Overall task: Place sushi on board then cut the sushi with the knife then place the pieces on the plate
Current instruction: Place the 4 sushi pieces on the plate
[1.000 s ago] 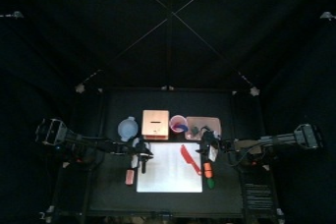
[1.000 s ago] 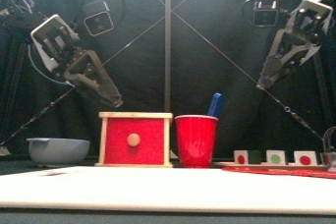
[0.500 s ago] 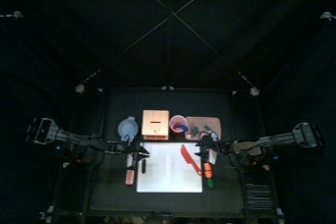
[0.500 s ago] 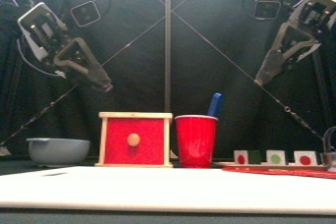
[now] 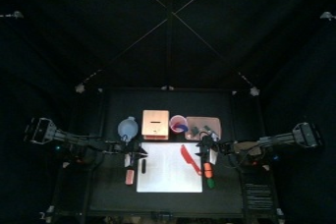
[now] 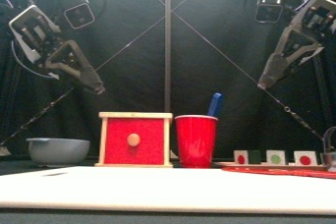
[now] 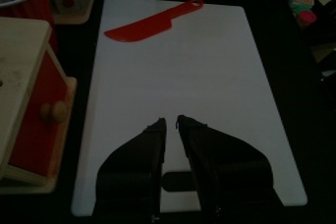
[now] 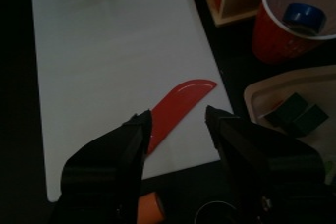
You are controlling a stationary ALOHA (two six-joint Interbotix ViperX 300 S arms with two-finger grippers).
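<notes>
A red toy knife (image 5: 191, 156) lies flat on the white cutting board (image 5: 168, 174), toward its back right corner. Cut sushi pieces (image 6: 274, 156) stand in a row on the pink tray (image 6: 278, 170); two dark green pieces show in the right wrist view. The red cup (image 6: 196, 140) holds the blue knife (image 6: 214, 104). My left gripper (image 7: 174, 123) hangs high over the board's left side, open and holding nothing. Raised over the right side, my right gripper (image 8: 182, 120) is open above the red knife (image 8: 175, 107).
The wooden box (image 6: 134, 140) with its red drawer front stands behind the board, the blue-grey bowl (image 6: 58, 150) to its left. An orange and green toy (image 5: 207, 176) lies at the board's right edge. A small red toy (image 5: 130, 176) lies off its left edge.
My left arm has drawn up and back toward the left. The right arm has barely shifted. Nothing on the table has moved.
</notes>
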